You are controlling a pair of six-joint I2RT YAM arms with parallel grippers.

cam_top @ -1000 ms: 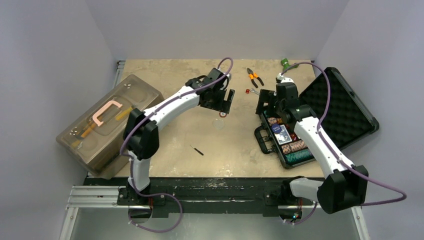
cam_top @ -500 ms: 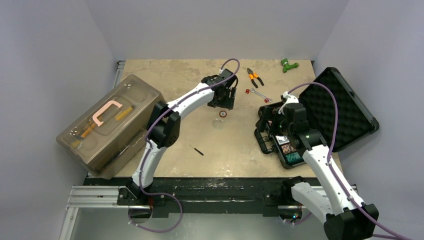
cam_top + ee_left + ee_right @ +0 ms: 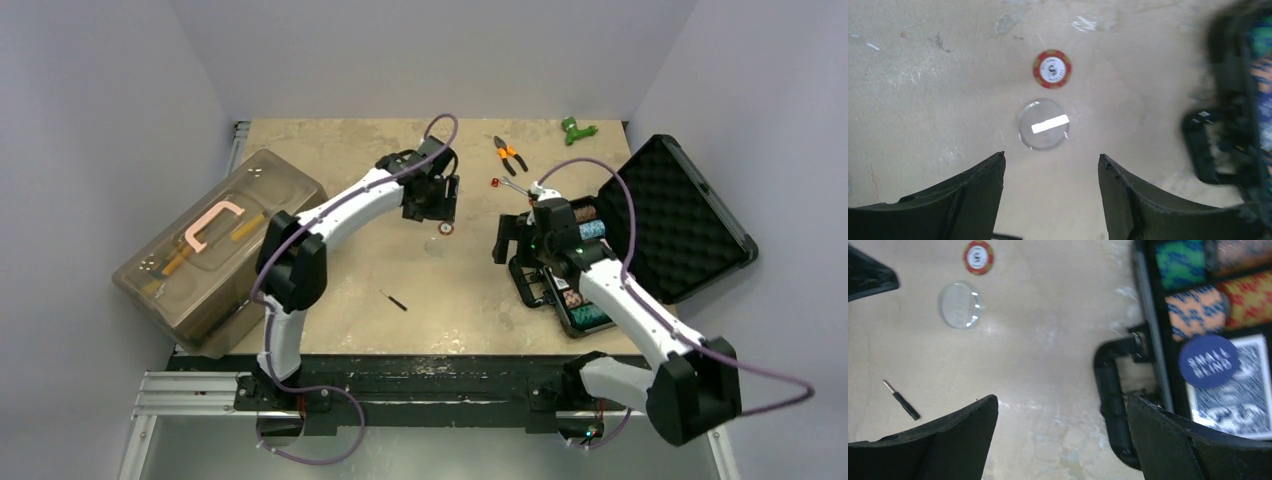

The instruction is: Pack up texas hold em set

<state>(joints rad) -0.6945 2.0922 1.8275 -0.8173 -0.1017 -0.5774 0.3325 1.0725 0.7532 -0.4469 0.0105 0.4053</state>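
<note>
The right gripper (image 3: 1063,410), jaws wide, has shifted off the open black case (image 3: 690,230) to its handle side; the left gripper (image 3: 1050,165), jaws apart, hovers over a red poker chip (image 3: 1052,69) and clear button (image 3: 1043,125) on the table (image 3: 923,100); the cased blue button (image 3: 1209,361) reads "SMALL BLIND".

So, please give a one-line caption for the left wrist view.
Open left gripper facing a clear round button and a red poker chip on the table, beside the black case.
</note>
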